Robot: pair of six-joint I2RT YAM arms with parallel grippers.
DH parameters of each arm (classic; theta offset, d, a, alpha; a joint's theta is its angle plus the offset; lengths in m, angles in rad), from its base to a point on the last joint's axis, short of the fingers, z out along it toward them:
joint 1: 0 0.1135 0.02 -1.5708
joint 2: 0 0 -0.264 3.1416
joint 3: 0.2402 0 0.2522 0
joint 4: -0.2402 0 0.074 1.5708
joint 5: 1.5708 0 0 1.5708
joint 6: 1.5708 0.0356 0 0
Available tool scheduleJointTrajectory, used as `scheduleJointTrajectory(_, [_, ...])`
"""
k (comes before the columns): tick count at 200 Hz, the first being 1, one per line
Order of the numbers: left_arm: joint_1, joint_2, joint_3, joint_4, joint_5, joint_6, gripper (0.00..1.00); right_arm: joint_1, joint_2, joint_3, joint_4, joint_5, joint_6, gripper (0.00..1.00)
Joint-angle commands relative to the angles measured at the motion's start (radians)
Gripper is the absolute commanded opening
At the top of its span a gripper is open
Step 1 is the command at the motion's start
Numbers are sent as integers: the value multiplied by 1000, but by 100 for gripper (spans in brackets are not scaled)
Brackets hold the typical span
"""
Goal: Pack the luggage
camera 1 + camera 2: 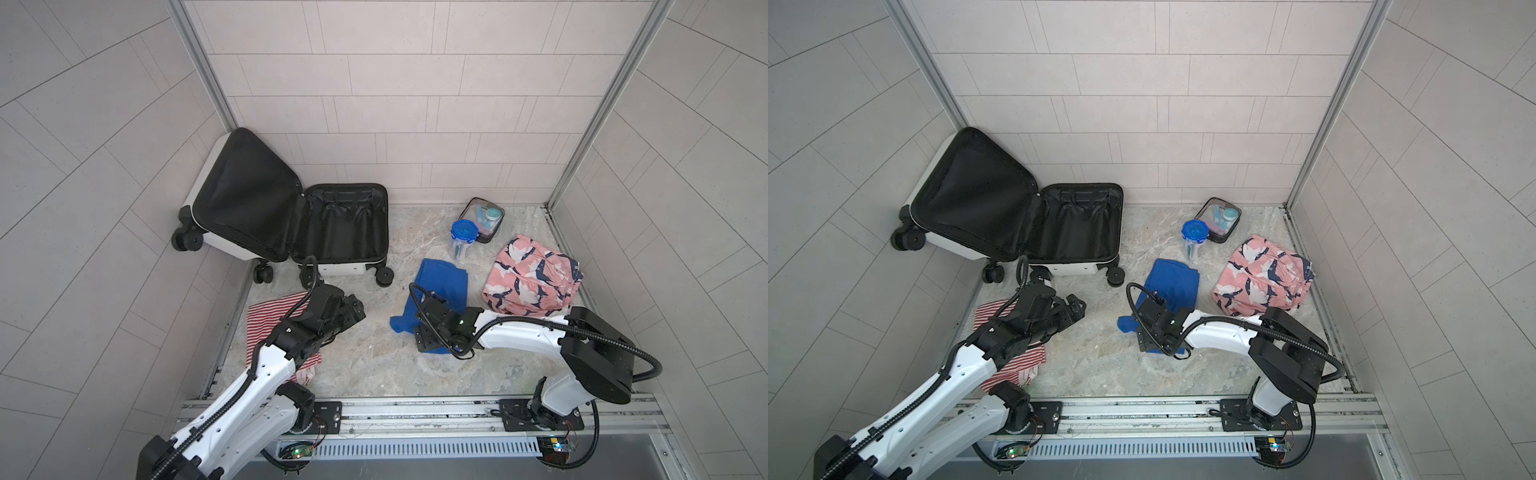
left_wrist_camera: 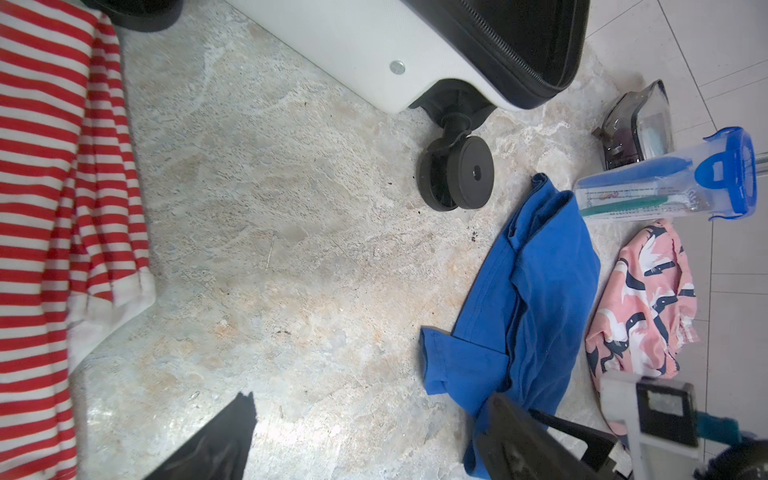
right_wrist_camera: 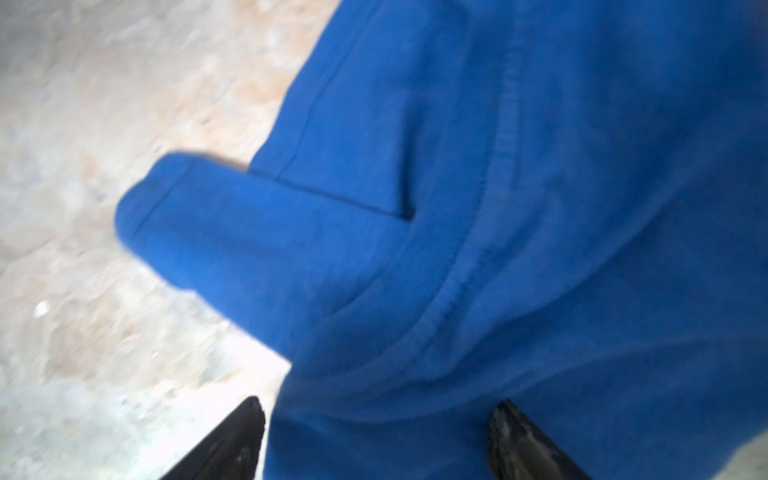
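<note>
The luggage (image 1: 340,268) (image 1: 1075,266) lies open at the back left, a white shell with black lining and nothing inside; its lid leans against the wall. A wall and wheel of it show in the upper part of the left wrist view (image 2: 353,37). My left gripper (image 1: 356,312) (image 1: 1077,309) (image 2: 372,415) hangs open over bare floor in front of it, beside a red-striped shirt (image 1: 266,320) (image 2: 37,166). Low over the near end of a crumpled blue shirt (image 1: 444,282) (image 1: 1177,282) (image 3: 540,166), my right gripper (image 1: 420,334) (image 3: 378,409) is open, with blue cloth between its jaws.
A pink patterned garment (image 1: 532,278) (image 1: 1262,274) lies at the right wall. A clear tumbler with a blue lid (image 1: 463,232) (image 2: 665,187) stands in front of a clear toiletry pouch (image 1: 484,216) at the back. Tiled walls close three sides; a metal rail (image 1: 415,409) runs along the front.
</note>
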Motion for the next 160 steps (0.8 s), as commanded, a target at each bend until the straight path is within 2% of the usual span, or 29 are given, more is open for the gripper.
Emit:
scheduleJointTrajectory(1, [-3, -1, 22, -3, -43, 3, 93, 56, 8, 3, -19, -13, 61, 86])
scheduleJointTrajectory(40, [-4, 13, 21, 8, -44, 6, 93, 172, 28, 76, -49, -23, 27, 86])
scheduleJointTrajectory(69, [-3, 13, 24, 4, -35, 6, 93, 182, -35, 140, -134, 30, 5, 89])
scheduleJointTrajectory(103, [-3, -3, 18, -16, -29, 5, 93, 130, -137, 157, -267, 127, -11, 94])
scheduleJointTrajectory(134, [-4, -9, -12, -2, -14, -13, 93, 33, -168, 72, -277, 106, -10, 94])
scheduleJointTrajectory(160, [-3, -9, -40, 29, 2, -31, 93, 4, -156, 8, -203, 54, 12, 94])
